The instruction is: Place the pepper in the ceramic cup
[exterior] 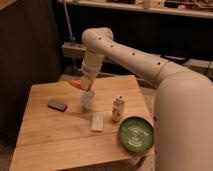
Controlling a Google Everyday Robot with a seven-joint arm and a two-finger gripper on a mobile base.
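- Orange pepper (76,84) sticks out to the left, pinched tight in the gripper (85,85).
- White ceramic cup (87,100) stands just under it on the wooden table (45,135).

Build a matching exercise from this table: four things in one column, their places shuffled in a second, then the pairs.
1 pepper
2 ceramic cup
3 green plate
4 dark block

A front right corner of the table
B left part of the table
C held in the gripper, above the cup
D mid-table, under the gripper

Pairs: 1-C, 2-D, 3-A, 4-B
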